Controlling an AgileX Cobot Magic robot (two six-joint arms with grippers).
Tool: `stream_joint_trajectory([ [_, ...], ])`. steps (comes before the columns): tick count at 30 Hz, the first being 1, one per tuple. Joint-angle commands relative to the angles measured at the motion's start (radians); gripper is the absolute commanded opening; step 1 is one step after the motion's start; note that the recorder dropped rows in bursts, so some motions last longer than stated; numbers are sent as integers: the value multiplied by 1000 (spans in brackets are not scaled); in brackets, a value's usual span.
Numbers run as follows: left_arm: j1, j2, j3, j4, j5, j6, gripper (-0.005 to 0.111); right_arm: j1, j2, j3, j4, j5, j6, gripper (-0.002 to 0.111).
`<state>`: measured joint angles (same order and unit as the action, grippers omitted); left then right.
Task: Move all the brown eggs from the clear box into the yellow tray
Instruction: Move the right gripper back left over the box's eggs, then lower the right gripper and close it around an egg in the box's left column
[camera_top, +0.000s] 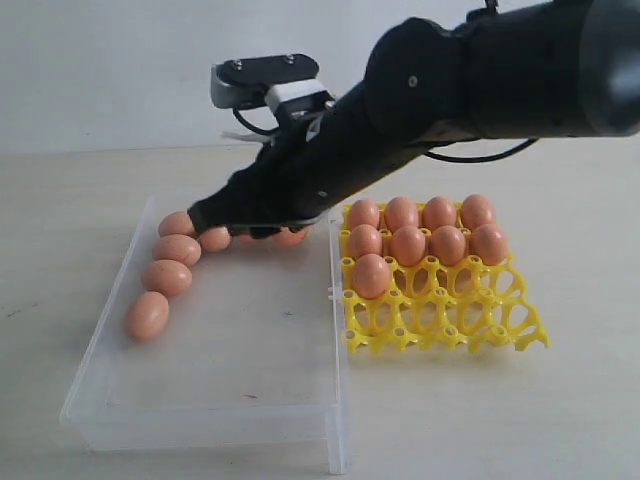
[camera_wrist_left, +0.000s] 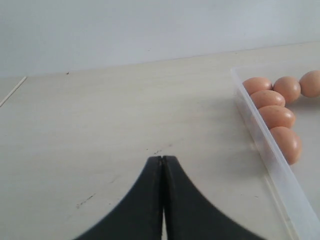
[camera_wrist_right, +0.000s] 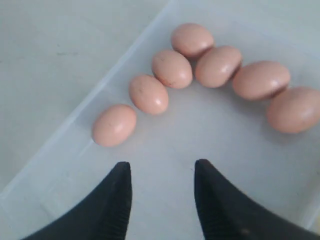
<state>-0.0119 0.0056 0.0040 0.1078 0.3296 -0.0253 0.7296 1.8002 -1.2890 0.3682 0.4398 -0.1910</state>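
Inside the clear box (camera_top: 210, 390): seven brown eggs (camera_wrist_right: 148, 94) curving along its far and left walls. Just right of the box: yellow tray (camera_top: 500, 325), carrying nine. Above the box floor: right fingers (camera_wrist_right: 117, 200), apart and empty. Could nudge loose eggs into rolling or cracking. Outside the box's left wall: left fingers (camera_wrist_left: 145, 200), pressed together, visible only from the left wrist. From the exterior, far-wall eggs partly hidden behind the arm.

In front of me is a pale, flat table (camera_top: 560, 420) with a light wood look. Two things lie right on it. The clear box (camera_top: 240, 350) sits on my left side. The yellow tray (camera_top: 470, 330) sits on my right, just beside the box's wall. The table top has a few small dark marks (camera_wrist_left: 157, 151) on it.
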Motion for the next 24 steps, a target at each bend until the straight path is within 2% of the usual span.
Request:
stream_joint_trajectory([
  [1,1,-6,-4,-3,-14,-4,0,4,88,-104,70,34,-7,52],
  [4,1,-6,-4,-3,-14,-4,0,11,167,-177,92,66,22,57],
  [14,1,-6,-4,-3,-14,-4,0,38,375,-372,199,107,115,57],
  [24,1,-6,-4,-3,-14,-4,0,38,521,-507,340,196,124,57],
])
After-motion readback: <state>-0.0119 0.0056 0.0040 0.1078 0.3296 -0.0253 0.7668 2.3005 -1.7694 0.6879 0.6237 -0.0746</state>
